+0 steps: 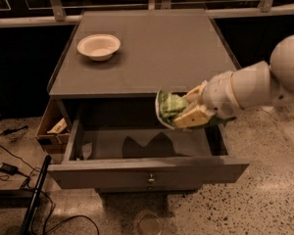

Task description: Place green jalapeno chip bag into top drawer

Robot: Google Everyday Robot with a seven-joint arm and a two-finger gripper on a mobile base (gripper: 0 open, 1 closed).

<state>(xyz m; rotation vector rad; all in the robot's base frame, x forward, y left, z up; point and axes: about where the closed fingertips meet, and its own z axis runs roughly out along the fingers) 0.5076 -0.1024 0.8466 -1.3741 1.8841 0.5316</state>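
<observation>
The green jalapeno chip bag (168,106) is held in my gripper (188,110), which is shut on it. The bag hangs in the air just past the cabinet top's front edge, above the right half of the open top drawer (147,172). The drawer is pulled out wide, with a flat grey front panel and a small round knob (150,179). The bag's shadow falls on the drawer floor. My white arm (255,84) reaches in from the right.
A white round bowl (98,46) sits on the grey cabinet top (152,48) at the back left. A brown cardboard box (53,129) stands left of the cabinet. Cables and a dark pole (32,199) lie on the floor at lower left.
</observation>
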